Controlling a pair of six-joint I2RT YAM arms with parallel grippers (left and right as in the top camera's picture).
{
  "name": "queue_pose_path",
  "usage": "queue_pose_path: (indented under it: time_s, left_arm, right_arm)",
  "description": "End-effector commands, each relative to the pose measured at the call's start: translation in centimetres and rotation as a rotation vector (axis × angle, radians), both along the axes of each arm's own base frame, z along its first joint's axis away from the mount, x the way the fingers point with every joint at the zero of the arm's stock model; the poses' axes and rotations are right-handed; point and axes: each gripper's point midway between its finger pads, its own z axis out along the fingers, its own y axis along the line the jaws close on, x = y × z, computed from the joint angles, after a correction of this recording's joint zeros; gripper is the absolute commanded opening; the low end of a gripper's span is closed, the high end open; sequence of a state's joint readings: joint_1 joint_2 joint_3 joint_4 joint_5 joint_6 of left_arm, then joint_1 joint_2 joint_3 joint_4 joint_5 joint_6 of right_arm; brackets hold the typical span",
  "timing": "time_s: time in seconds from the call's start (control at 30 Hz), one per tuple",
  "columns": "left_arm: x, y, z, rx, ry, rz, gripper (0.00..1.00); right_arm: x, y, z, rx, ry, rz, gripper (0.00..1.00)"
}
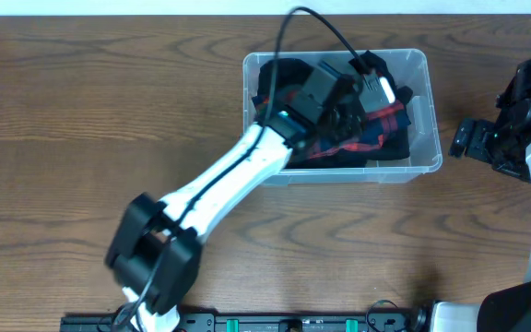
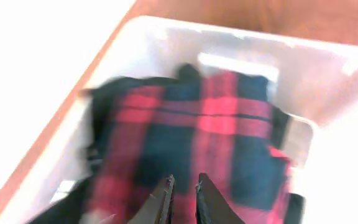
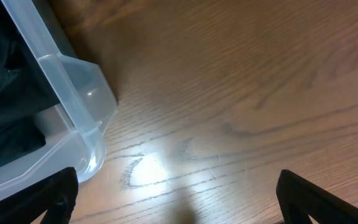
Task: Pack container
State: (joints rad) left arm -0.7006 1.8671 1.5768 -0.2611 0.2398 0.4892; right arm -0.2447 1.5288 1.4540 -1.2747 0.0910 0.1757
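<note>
Left wrist view: my left jaws stand nearly closed, only a thin slit between them, over the red-and-navy plaid cloth [image 2: 185, 137] lying inside the container [image 2: 247, 46]. The container sits on the wooden bench [image 1: 81, 111], toward its far edge. My right jaws gape wide over the bench, just beside the container's corner.

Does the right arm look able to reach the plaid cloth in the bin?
Probably not cleanly: the left gripper hangs over the plaid cloth inside the bin, crowding the opening. The open right gripper sits outside its right wall.
</note>
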Motion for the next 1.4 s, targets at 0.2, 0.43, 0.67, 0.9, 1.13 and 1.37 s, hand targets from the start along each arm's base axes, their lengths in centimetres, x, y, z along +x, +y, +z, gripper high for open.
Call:
queue_pose_path:
  time_s: [0.2,0.43,0.67,0.9,1.13,1.37]
  left_arm:
    - [7.4,11.9,0.8,0.042,0.000,0.427,0.72]
    - [11.4,22.1,1.6,-0.052,0.049,0.705,0.97]
    - [12.4,32.9,0.4,-0.191,0.195,1.051,0.98]
    - [11.0,38.7,-1.4,-0.151,0.272,1.175,0.98]
    - [10.9,40.4,-1.4,-0.155,0.272,1.209,0.98]
    - [10.9,40.4,-1.4,-0.156,0.272,1.208,0.98]
  right_arm:
    - [0.1,-0.2,0.6,-0.015,-0.016,-0.010,0.99]
    - [0.1,-0.2,0.6,-0.015,-0.016,-0.010,0.99]
    - [0.1,-0.2,0.6,-0.015,-0.016,-0.010,0.99]
    - [0.1,-0.2,0.6,-0.015,-0.017,-0.010,0.99]
    - [0.1,-0.2,0.6,-0.015,-0.016,-0.010,0.99]
    - [0.1,-0.2,0.6,-0.015,-0.016,-0.010,0.99]
